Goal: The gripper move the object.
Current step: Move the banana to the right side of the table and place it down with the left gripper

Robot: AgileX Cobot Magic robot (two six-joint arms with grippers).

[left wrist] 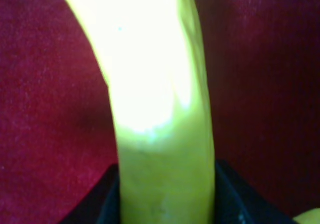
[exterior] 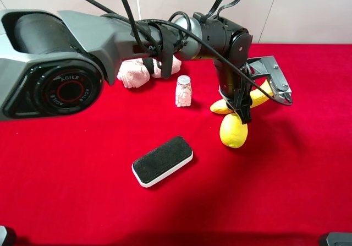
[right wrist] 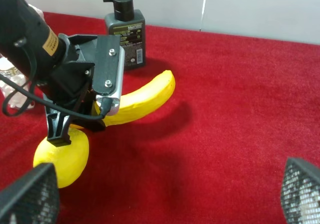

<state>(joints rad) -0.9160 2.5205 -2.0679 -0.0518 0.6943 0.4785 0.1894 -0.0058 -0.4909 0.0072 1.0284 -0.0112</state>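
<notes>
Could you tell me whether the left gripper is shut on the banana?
Shut: the gripper clamps the banana from both sides, as the left wrist view shows.

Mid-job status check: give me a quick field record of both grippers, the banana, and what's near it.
left gripper: shut on banana
banana: clamped, one end sticking out free
lemon: on the red cloth, close beside the left gripper
right gripper: open, empty, away from banana
nearby: small jar, black sponge block, pump bottle
</notes>
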